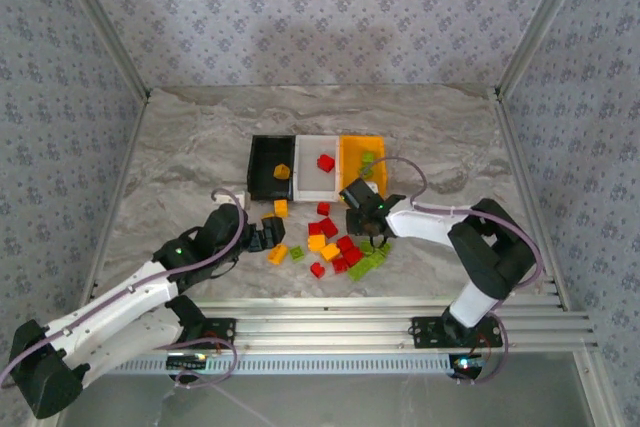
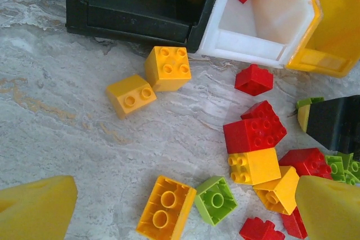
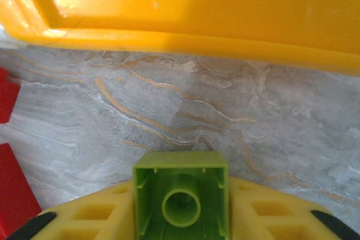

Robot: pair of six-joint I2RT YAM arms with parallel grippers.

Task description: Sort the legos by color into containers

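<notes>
**Green brick held at the orange bin (image 3: 169,32)**
The right gripper (image 1: 365,215) is clenched on a lime brick (image 3: 181,200) just short of that bin's rim, likely to join the green ones (image 1: 368,159) inside. The black bin (image 1: 262,162) holds one yellow brick (image 1: 282,171) and the white bin (image 1: 312,185) one red (image 1: 325,162). The left gripper (image 1: 265,234) stands spread over the loose pile (image 1: 335,247).
</notes>
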